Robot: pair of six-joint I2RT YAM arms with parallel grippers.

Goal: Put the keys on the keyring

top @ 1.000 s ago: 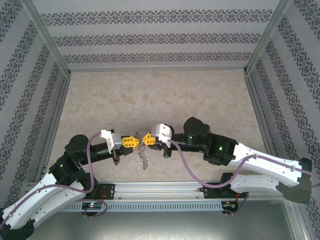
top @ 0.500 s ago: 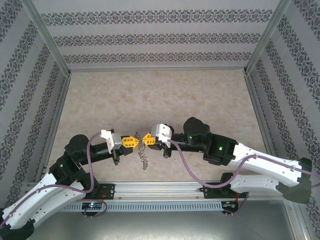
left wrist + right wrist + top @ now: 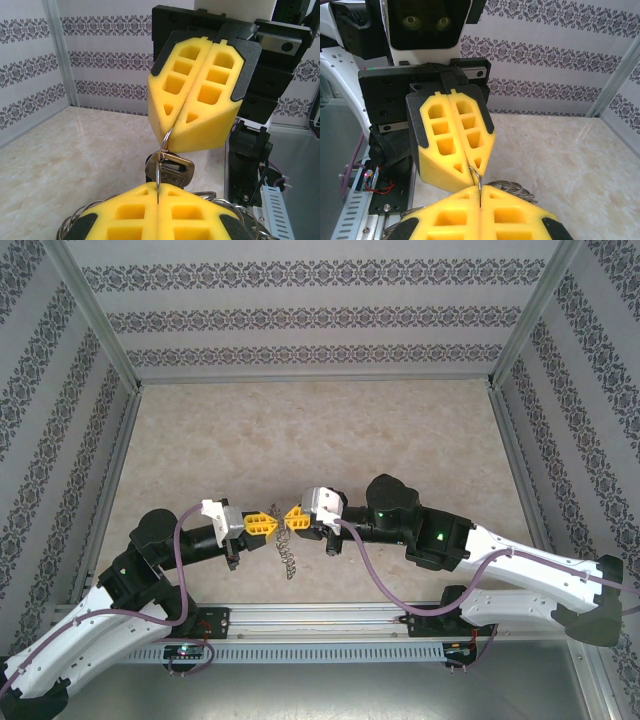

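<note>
The right gripper (image 3: 289, 517) now sits just where it did a second ago. That leaves unchanged the small gap between its yellow pads and those of the left gripper (image 3: 270, 523), the gap bridged by a wire loop of the keyring (image 3: 288, 548). The right arm's dark elbow housing (image 3: 385, 498) and the two green lights (image 3: 378, 508) along that arm show no shift either.
</note>
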